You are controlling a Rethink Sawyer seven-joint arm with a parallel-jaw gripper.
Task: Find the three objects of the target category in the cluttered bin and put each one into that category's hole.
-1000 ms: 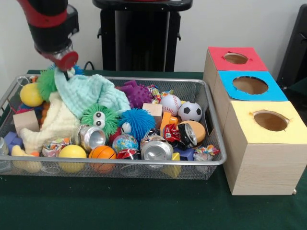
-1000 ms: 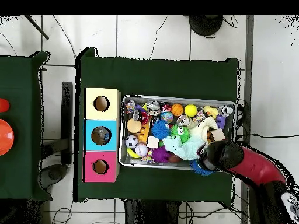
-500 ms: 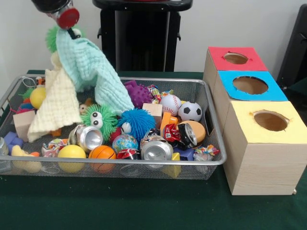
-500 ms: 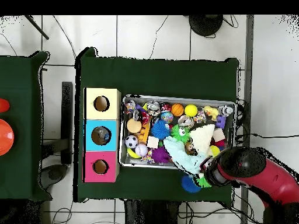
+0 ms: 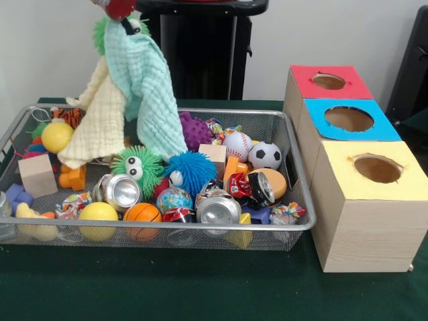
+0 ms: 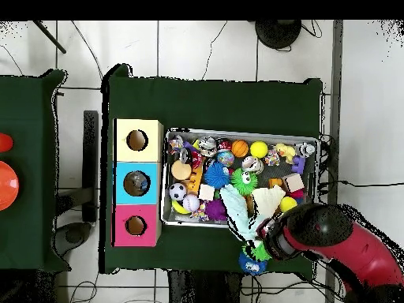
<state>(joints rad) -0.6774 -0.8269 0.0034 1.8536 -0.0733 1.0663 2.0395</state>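
My gripper is high above the bin's left side, only its red tip showing at the top edge. It is shut on a mint green cloth, which hangs down to the bin. A pale yellow cloth and a green fuzzy toy dangle with it. From above, the gripper sits at the bin's lower edge, with the mint cloth trailing up into the bin. The wire bin holds balls, crushed cans, fuzzy toys and wooden blocks.
Three boxes with round holes stand right of the bin: red, blue and yellow. In the bin lie a soccer ball, a baseball, a silver can and a wooden block.
The gripper has risen out of the bin and shifted right in the front view, lifting the mint cloth, yellow cloth and green fuzzy toy; objects beneath them now show.
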